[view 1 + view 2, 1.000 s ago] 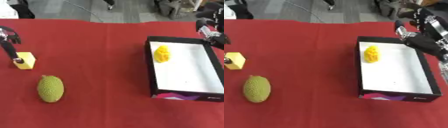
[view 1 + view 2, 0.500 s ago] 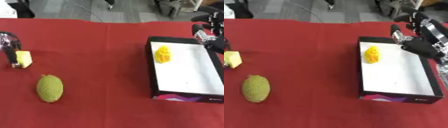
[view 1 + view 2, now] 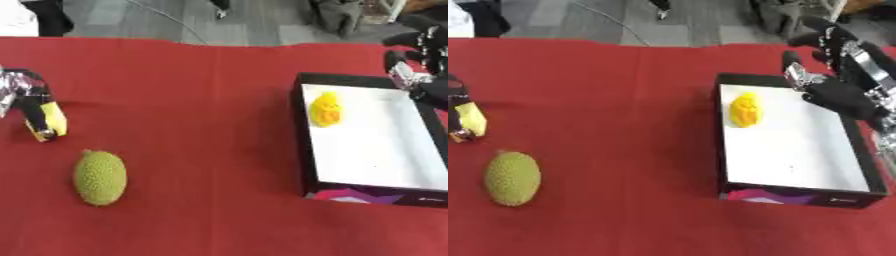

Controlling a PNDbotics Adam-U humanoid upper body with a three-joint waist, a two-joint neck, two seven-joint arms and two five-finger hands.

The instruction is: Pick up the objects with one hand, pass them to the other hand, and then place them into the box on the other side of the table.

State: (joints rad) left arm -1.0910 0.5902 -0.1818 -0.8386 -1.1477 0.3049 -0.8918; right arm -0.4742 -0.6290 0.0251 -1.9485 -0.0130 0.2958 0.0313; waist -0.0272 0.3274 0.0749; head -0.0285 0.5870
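The left robot hand point(image 3: 26, 100) has its fingers curled round a small yellow block point(image 3: 51, 120) at the left edge of the red table point(image 3: 201, 110); the block looks light and stiff, easiest pinched across its flat sides. Near it lies a green bumpy fruit point(image 3: 100, 177), oval and probably firm, its rough skin likely to give grip; a hold round its middle would suit. The right robot hand point(image 3: 837, 75) hovers with fingers relaxed over the far end of the box point(image 3: 798, 186), where a yellow knobbly thing point(image 3: 745, 109) already lies.
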